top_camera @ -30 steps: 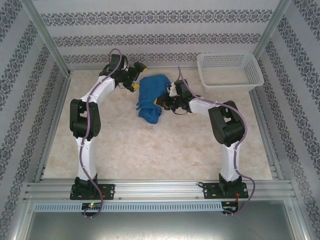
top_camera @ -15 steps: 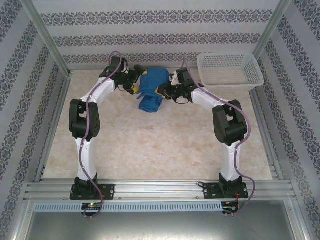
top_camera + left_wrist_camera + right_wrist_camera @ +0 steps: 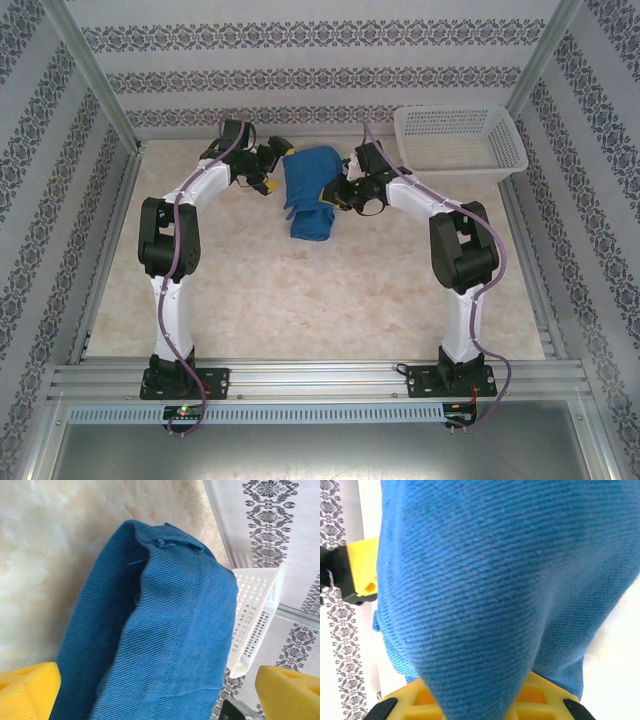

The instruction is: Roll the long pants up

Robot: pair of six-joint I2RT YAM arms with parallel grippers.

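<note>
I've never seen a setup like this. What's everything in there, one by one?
long pants: one, deep blue, bunched at the far middle of the table.
basket: one, white slotted plastic, far right corner, apart from the pants.
table: one, pale marbled beige, under everything.
walls: grey-and-white patterned stripes, on three sides.
frame rail: one, silver metal, near edge, carrying both arm bases.
left arm: one, white and black, yellow-padded jaws wide open at the pants' left side.
right arm: one, white and black, jaws shut on the pants' right side.

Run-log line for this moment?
long pants: bunched, far centre | right tool: shut on long pants | left tool: open, beside pants | white basket: far right
</note>
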